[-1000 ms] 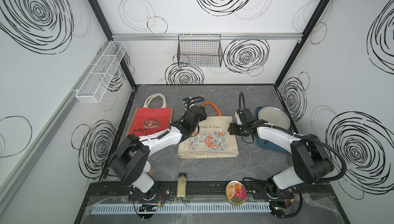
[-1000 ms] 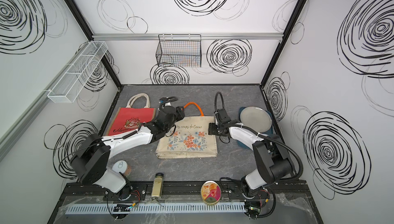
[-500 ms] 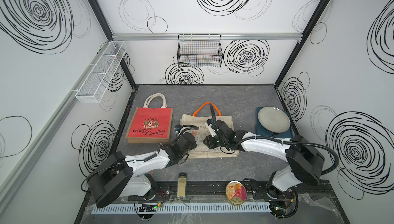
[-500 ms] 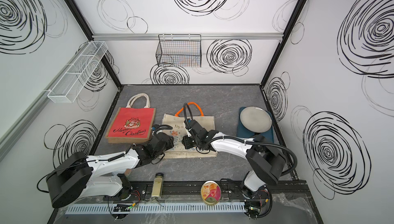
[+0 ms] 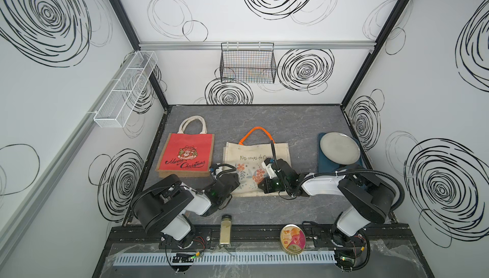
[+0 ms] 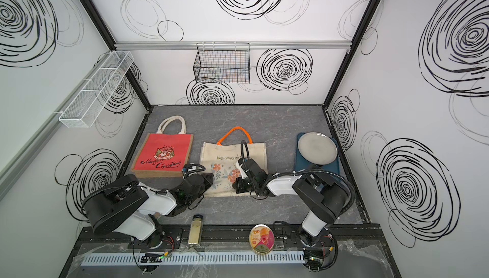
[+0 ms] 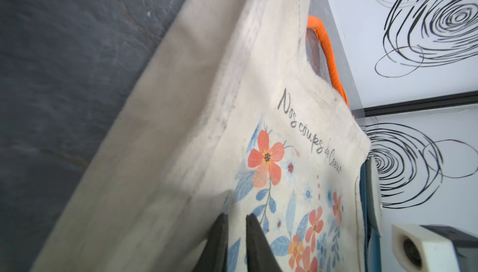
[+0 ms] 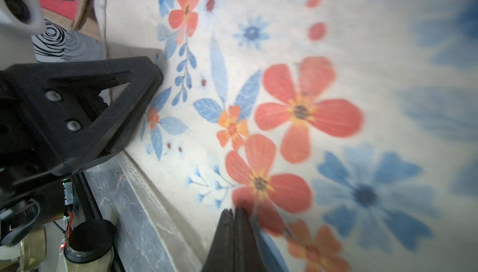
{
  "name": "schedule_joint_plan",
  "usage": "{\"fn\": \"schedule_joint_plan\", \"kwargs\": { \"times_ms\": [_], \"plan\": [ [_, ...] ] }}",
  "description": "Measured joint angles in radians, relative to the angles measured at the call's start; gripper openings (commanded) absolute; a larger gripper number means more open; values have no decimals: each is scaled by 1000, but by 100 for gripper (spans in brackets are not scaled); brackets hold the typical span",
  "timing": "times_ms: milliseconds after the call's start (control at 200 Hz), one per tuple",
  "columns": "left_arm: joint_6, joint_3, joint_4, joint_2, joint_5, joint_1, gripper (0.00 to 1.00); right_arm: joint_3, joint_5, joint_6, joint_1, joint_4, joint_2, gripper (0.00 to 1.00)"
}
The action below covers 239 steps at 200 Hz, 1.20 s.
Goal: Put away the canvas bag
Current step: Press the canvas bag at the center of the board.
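left pincer [image 7: 236, 219] closing on the bag [image 5: 248, 152] corner, right pincer [image 8: 232, 212] pressed together at its hem, guess to lift evenly.

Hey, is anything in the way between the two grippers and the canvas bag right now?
Nothing visible. The left gripper is at the bag's near corner, and the right gripper, shut, is at its floral print by the near edge.

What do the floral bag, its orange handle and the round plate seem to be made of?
The floral bag: woven cotton canvas, matte, judging by visible weave and stitched hems. The handle: orange braided cord or webbing, probably synthetic. The plate: smooth grey, soft sheen; glazed ceramic or metal, cannot tell.
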Motion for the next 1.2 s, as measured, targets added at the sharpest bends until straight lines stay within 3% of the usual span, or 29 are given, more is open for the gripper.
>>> {"fn": "schedule_joint_plan", "kwargs": {
  "times_ms": [140,390,751,856,981,1196],
  "plan": [
    [-42,-17,52,15,3,5,18,-124,-41,35,-106,83,-71,2],
    [-51,-10,-10,-16,-9,39,15,-208,-45,89,-183,143,-112,0],
    [-18,4,-76,-42,-27,60,14,-346,48,166,-273,112,-336,0],
    [9,14,-111,-68,-39,61,18,-348,100,173,-285,72,-365,0],
    [77,21,-168,-112,-49,72,30,-321,132,164,-286,17,-383,0],
    [172,80,-291,-151,-49,77,31,-258,213,118,-293,-149,-432,0]
  ]
}}
